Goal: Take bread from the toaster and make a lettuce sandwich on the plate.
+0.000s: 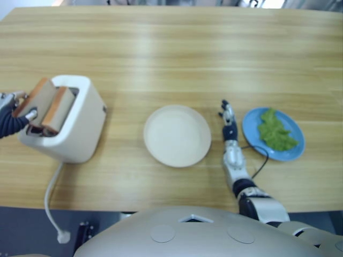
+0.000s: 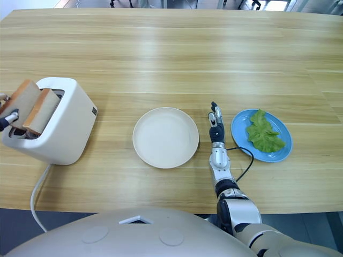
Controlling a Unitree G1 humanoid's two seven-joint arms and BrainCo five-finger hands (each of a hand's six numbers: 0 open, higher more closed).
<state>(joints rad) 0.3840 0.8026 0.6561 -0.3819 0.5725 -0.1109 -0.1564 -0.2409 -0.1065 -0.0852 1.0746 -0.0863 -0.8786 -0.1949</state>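
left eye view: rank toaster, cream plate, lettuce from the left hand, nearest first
1. toaster, far left, beside the left hand gripping a bread slice.
2. cream plate, in the middle.
3. lettuce, far right, on the blue plate.

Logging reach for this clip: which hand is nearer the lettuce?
Right. The right hand lies flat just left of the lettuce and its blue plate; the left hand is far to the left, gripping a bread slice in the toaster.
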